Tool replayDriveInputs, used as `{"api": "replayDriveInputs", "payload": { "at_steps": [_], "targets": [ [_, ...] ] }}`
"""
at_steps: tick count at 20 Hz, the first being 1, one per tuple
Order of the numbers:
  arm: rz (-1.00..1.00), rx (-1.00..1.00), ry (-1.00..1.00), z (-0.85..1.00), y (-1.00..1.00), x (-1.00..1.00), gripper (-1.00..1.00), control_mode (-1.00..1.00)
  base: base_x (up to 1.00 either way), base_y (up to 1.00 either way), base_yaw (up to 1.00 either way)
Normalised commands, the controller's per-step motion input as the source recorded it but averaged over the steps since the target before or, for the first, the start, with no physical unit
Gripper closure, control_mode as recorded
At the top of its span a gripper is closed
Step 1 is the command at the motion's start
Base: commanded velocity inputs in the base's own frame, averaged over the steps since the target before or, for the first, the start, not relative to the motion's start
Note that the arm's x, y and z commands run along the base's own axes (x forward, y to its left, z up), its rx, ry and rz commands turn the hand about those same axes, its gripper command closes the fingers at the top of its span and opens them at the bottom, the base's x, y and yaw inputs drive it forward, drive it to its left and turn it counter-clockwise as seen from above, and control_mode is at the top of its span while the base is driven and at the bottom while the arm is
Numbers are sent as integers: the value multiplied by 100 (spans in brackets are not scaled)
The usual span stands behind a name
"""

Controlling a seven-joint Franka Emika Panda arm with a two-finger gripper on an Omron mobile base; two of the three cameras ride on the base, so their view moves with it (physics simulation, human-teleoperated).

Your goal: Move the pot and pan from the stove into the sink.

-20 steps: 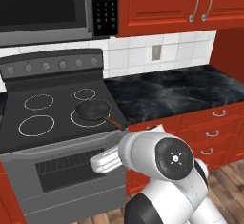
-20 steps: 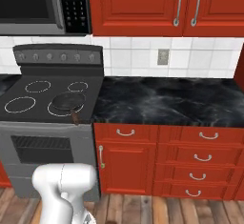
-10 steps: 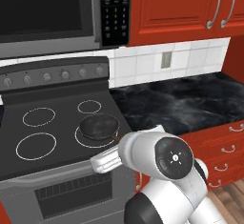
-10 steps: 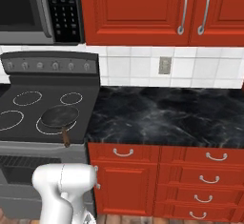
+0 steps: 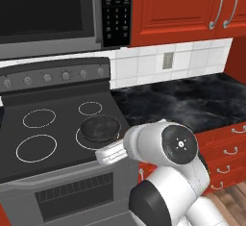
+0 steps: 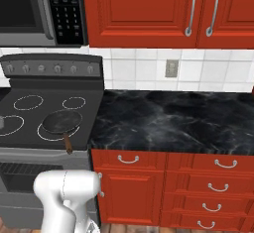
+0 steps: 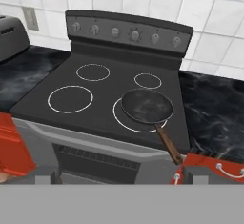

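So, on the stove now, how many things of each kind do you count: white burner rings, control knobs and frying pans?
White burner rings: 4
Control knobs: 6
Frying pan: 1
Total: 11

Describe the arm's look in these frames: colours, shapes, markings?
Glossy white rounded arm with dark joints between segments. A black round joint cap carries a small white centre dot and a ring of tick marks. In the right base view, a smooth white elbow link. No cables visible.
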Motion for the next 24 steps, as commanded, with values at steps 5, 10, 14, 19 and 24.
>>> {"api": "replayDriveInputs", "payload": {
  "at_steps": [5, 10, 14, 19, 24],
  "targets": [
    [9, 11, 7, 0, -52, 55, -100, -100, 0, 0, 0],
    [11, 10, 8, 0, -51, 41, -100, -100, 0, 0, 0],
    [10, 2, 3, -1, -29, 11, -100, -100, 0, 0, 0],
    [2, 0, 3, 0, -2, 1, -100, -100, 0, 0, 0],
    [0, -6, 18, -3, 7, 22, -100, -100, 0, 0, 0]
  ]
}}
